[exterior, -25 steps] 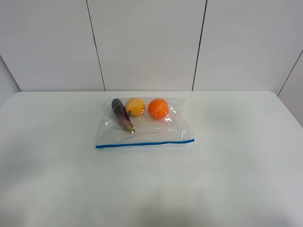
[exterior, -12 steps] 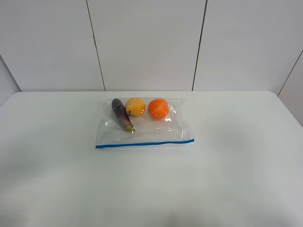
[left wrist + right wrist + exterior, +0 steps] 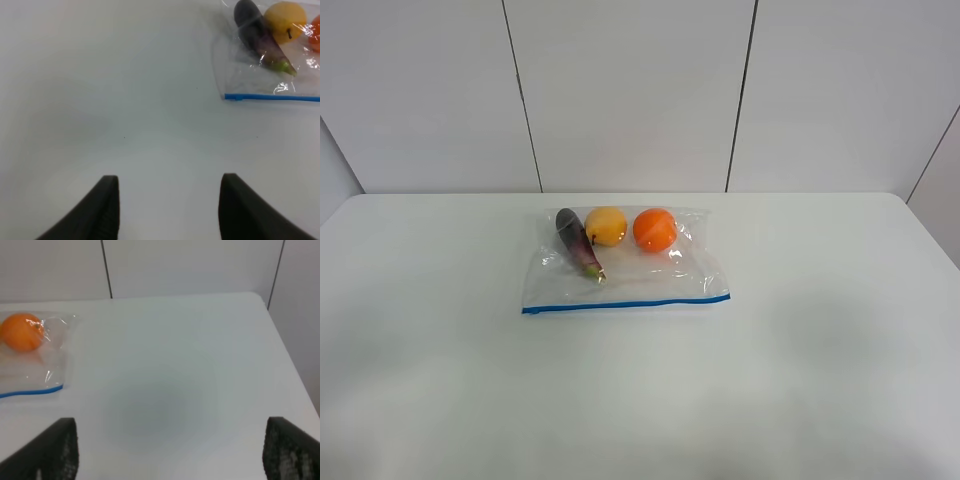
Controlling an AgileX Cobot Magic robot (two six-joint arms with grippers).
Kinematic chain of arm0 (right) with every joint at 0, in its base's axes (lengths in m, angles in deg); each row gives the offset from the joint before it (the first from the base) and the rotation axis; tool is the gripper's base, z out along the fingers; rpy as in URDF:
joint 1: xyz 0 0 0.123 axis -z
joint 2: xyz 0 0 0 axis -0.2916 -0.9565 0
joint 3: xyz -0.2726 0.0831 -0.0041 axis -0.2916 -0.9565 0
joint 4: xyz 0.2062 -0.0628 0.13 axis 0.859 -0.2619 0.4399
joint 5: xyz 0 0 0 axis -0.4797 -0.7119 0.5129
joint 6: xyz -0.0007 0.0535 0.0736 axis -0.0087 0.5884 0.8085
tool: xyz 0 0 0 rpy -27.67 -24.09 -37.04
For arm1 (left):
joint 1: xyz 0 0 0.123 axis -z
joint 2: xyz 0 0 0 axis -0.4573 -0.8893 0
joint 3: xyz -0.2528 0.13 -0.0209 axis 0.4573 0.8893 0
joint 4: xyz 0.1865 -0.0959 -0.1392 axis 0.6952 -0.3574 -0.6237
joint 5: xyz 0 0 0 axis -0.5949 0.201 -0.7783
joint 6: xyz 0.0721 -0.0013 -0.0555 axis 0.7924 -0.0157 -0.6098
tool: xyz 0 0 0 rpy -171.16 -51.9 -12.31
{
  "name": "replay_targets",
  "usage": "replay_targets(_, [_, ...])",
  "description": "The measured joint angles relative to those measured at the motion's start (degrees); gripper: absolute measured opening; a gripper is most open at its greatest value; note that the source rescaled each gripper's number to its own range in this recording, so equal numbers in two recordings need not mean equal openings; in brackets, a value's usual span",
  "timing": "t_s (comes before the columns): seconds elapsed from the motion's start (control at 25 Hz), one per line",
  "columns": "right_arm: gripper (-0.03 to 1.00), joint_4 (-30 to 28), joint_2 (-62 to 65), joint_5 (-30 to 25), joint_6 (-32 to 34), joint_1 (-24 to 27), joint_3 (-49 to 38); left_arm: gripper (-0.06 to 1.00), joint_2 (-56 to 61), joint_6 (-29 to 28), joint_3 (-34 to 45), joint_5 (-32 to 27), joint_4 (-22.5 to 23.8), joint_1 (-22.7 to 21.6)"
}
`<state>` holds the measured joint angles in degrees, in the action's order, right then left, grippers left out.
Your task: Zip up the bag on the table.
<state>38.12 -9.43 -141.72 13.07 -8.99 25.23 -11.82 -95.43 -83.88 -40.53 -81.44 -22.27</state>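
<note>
The clear bag lies flat on the white table, its blue zipper strip along the near edge. Inside are a purple eggplant, a yellow fruit and an orange. Neither gripper shows in the exterior high view. In the left wrist view the left gripper is open above bare table, apart from the bag. In the right wrist view the right gripper is wide open, with the bag's end and orange off to one side.
A panelled white wall stands behind the table. The table's right edge and rounded corner show in the right wrist view.
</note>
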Motion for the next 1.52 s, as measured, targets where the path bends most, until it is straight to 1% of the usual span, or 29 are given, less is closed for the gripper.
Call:
replay_targets(0.2, [1.0, -1.75, 0.53, 0.3, 0.26, 0.0, -3.21, 0.6, 0.0, 0.0, 0.0, 0.0, 0.0, 0.0])
replay_targets(0.44, [1.0, -2.43, 1.2, 1.49, 1.81, 0.0, -8.29, 0.6, 0.0, 0.0, 0.0, 0.0, 0.0, 0.0])
replay_targets(1.12, [1.0, -2.6, 1.26, 3.13, 1.81, 0.0, -9.04, 0.6, 0.0, 0.0, 0.0, 0.0, 0.0, 0.0])
replay_targets(1.52, [1.0, -2.86, 1.26, 3.18, 1.81, 0.0, -9.04, 0.6, 0.0, 0.0, 0.0, 0.0, 0.0, 0.0])
